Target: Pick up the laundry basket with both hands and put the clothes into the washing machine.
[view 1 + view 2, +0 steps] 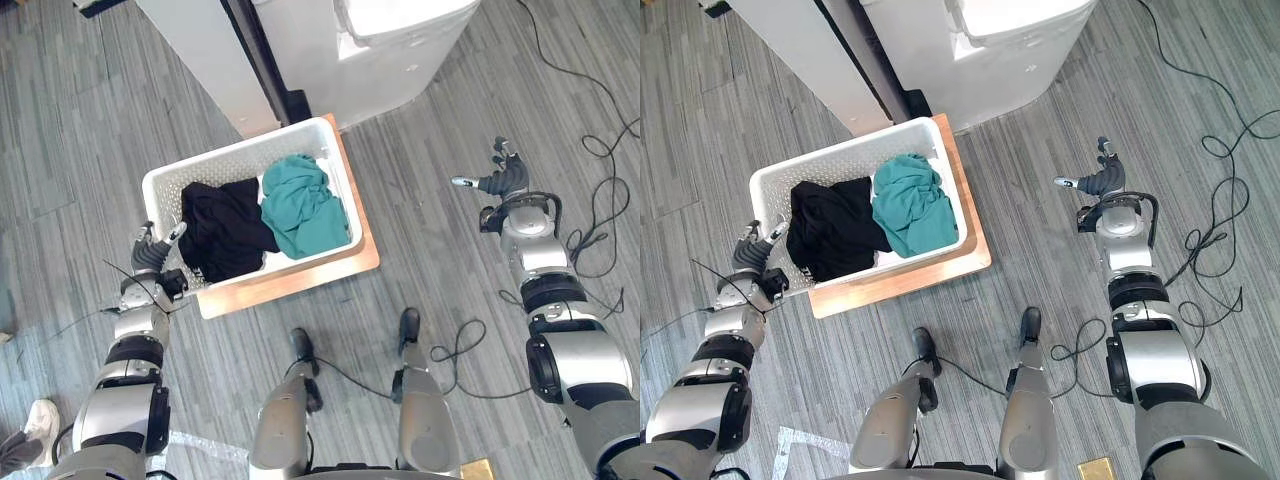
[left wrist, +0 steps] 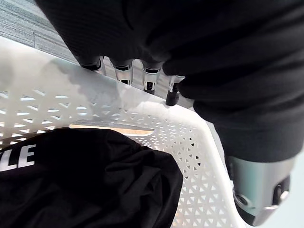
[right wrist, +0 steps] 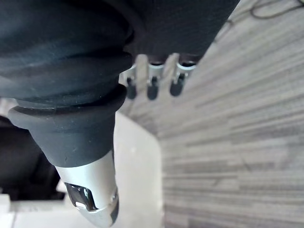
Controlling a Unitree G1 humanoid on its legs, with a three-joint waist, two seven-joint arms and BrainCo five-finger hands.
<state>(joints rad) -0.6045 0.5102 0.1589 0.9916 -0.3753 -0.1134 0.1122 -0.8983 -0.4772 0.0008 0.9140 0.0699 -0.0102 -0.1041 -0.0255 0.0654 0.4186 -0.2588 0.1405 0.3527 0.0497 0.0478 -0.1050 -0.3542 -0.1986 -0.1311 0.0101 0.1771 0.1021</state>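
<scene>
while a person's white shoe [image 1: 40, 420] rests on the grey plank floor [image 1: 440, 230] behind and to the left of it, the left hand [image 1: 155, 252] hovers at the left short end of the white perforated laundry basket [image 1: 240, 158]. its fingers [image 2: 122, 71] reach out nearly straight just outside the rim, dark tips right at the plastic edge; whether they touch it cannot be told. its thumb [image 2: 256, 190] stands apart from them over the inside of the basket, so the hand is spread wide and grips nothing. just past these fingertips, inside the basket, a crumpled black garment [image 1: 222, 230] with white lettering lies heaped against the near wall. further right of the left hand a teal garment [image 1: 300, 205] lies bunched, touching the black one and taking up the basket's right half. the basket sits on a wooden board [image 1: 300, 285] whose edge shows along the near and right sides. ahead and to the right of the left hand, beyond the basket, stands the white washing machine [image 1: 400, 50], a white panel [image 1: 195, 60] with a dark edge beside it. the right hand [image 1: 503, 176] hangs over the floor, with the basket well apart to its left; its fingers [image 3: 153, 83] are loosely relaxed, the thumb [image 3: 92, 199] out to the side, holding nothing
</scene>
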